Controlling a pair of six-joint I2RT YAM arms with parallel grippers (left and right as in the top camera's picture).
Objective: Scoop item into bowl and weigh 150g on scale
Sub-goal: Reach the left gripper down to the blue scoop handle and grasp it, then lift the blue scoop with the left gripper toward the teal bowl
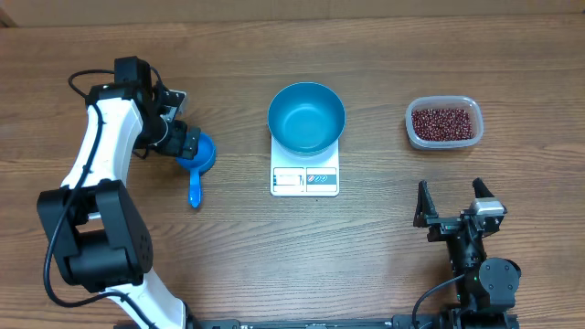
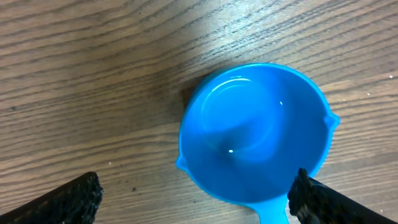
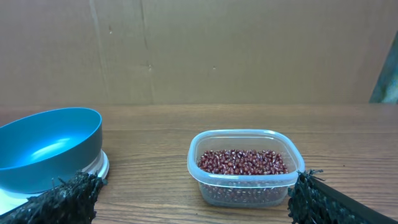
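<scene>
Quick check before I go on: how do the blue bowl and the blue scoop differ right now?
The bowl is clearly wider and deeper than the scoop. The bowl has a plain round rim; the scoop has a handle and small pour lips. The bowl sits on the scale, while the scoop lies on the table to its left. Both are bright blue and empty.

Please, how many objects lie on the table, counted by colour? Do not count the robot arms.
Blue: 2, the bowl and the scoop
White: 1, the scale
Clear: 1, the tub, holding red-brown beans
Total: 4
</scene>
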